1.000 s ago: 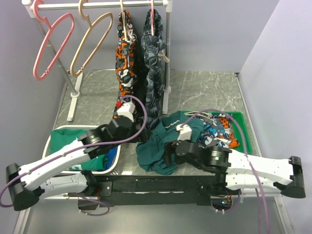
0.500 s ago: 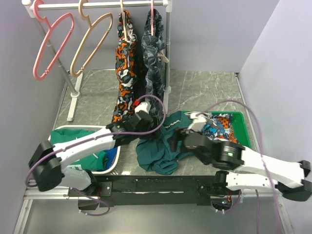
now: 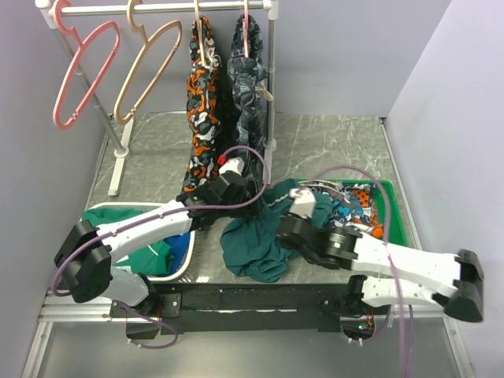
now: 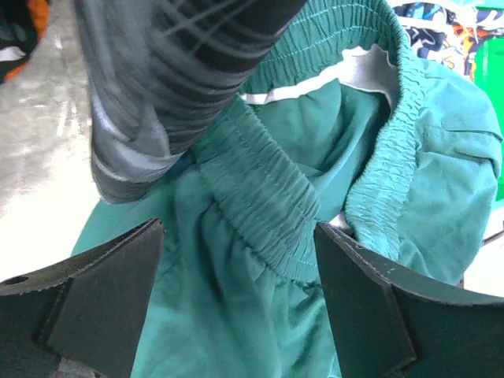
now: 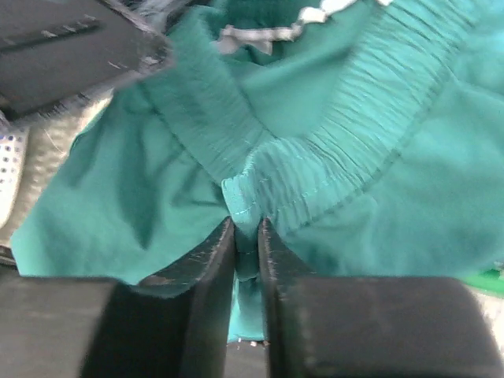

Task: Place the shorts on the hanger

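Observation:
The dark teal shorts (image 3: pixel 256 240) lie crumpled on the table's near middle, the elastic waistband (image 4: pixel 264 201) turned up. My right gripper (image 5: pixel 246 226) is shut on a pinched fold of that waistband (image 5: pixel 331 169); from above it (image 3: pixel 277 228) sits on the shorts' right side. Over the waistband hovers my left gripper (image 4: pixel 238 236), open, with fabric below its wide jaws and nothing between them; in the top view it (image 3: pixel 246 203) is at the shorts' upper left. The tan hanger (image 3: pixel 146 71) hangs empty on the rail at the back left.
A pink hanger (image 3: pixel 79 71) hangs left of the tan one. Orange camouflage shorts (image 3: pixel 201 118) and grey camouflage shorts (image 3: pixel 248 102) hang from the rail, close behind my left gripper. A white basket (image 3: pixel 94 216) with green cloth sits near left, a green tray (image 3: pixel 391 216) of patterned clothes right.
My right gripper has closed on the shorts' waistband. The left arm has stretched forward and right, bringing its open gripper over the shorts.

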Available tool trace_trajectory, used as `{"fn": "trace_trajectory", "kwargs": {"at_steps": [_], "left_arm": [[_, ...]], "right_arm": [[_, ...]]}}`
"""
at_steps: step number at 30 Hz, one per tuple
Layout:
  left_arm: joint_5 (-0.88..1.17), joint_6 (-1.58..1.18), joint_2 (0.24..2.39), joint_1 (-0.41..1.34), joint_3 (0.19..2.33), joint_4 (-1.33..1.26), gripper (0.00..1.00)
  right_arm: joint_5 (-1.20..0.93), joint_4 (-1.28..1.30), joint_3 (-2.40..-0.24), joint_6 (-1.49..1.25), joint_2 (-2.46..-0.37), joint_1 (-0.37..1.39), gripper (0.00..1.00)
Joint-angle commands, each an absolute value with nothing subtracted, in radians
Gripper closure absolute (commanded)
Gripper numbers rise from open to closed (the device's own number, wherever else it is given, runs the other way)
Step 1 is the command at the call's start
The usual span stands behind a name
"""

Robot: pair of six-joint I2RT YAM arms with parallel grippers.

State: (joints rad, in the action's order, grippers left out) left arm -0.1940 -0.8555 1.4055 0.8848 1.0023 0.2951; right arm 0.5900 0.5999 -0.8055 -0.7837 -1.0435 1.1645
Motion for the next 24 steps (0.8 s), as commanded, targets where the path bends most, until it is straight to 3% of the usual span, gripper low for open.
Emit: {"fn": "trace_trajectory", "kwargs": {"at_steps": [1,5,17,22,24], "left_arm": [[-0.156,-0.862,1.448,0.887,1.078,0.264,0.19],[-0.185,-0.865,1.496,0.903,1.124,0.284,0.20],[-0.406,-0.838,1.672,0.976,1.316,0.523,0.26],[-0.425,-0.839,1.750,1.002,1.347,0.578,0.42],[-0.431,-0.848,1.737,1.006,1.338,0.580,0.56]], "right_arm": [[0.646,0.655,-0.706,-0.940,-0.852,1.157,0.81],[0.646,0.693,-0.626,-1.018,-0.770,1.155,0.92],[0.693,0.781,-0.581,-1.154,-0.703,1.157,0.96],[0.704,0.802,-0.571,-1.186,-0.672,1.154,0.96],[0.716,0.840,-0.578,-1.207,-0.655,1.154,0.96]]}}
